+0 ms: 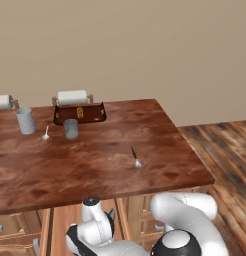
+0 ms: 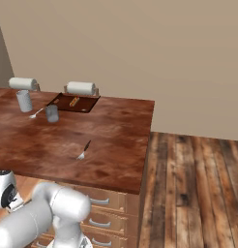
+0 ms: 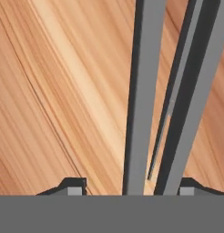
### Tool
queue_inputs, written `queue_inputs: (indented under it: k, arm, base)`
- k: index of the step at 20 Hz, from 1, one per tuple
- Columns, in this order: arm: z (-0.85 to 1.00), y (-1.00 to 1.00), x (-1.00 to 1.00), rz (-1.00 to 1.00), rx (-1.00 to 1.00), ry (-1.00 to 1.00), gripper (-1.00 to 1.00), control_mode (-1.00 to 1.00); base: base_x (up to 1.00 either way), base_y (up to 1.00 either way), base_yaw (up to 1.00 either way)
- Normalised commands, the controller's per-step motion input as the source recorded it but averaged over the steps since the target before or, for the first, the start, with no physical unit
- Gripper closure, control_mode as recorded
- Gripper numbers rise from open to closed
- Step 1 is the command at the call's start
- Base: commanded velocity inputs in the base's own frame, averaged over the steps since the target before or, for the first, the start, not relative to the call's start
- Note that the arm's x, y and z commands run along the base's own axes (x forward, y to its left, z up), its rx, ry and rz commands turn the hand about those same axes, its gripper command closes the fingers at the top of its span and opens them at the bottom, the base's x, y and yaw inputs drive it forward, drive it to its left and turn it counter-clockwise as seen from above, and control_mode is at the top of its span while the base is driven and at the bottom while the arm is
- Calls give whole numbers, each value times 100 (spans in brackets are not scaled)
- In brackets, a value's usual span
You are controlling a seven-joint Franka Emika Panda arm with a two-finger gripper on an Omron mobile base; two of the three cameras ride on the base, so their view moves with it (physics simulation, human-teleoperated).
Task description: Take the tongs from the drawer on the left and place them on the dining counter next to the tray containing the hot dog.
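The tongs point(image 3: 145, 91) lie on the pale wood floor of the drawer point(image 3: 63, 91), seen close in the hand view as two long grey arms running up the picture, nearer together at the bottom and spreading toward the top. The gripper point(image 3: 129, 187) hangs right over them, with one dark fingertip point(image 3: 73, 185) to the left of both arms and the other on their right, so the tongs sit between the jaws. The left tip stands clear of the nearest arm with bare wood between; the right tip looks to be just beside or against the other arm, though the bottom of the view cuts this off, so I cannot tell whether the jaws are merely open around the tongs or already pressing on them.

In the base views the arm reaches down below the near edge of the dining counter point(image 1: 110, 160). On the far side of that top sits the tray point(image 1: 97, 114) with the hot dog point(image 1: 80, 112) in it, a paper-towel roll point(image 1: 72, 97) behind it, a grey cup point(image 1: 71, 128) just in front, a second cup point(image 1: 26, 120) and a small spoon point(image 1: 45, 134) to the left. A dark-handled fork point(image 1: 135, 158) lies alone nearer the middle
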Motion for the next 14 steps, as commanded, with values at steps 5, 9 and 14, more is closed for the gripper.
queue_inputs:
  k: [5, 9, 14]
  arm:
    - [-5, 0, -37, 1, 0, -2, 100, -100]
    - [31, 0, -50, 3, 0, 0, 100, -100]
    - [56, 3, -65, 2, 0, -2, 100, -100]
  base:
    - [0, 0, 0]
    - [0, 0, 0]
    - [0, 0, 0]
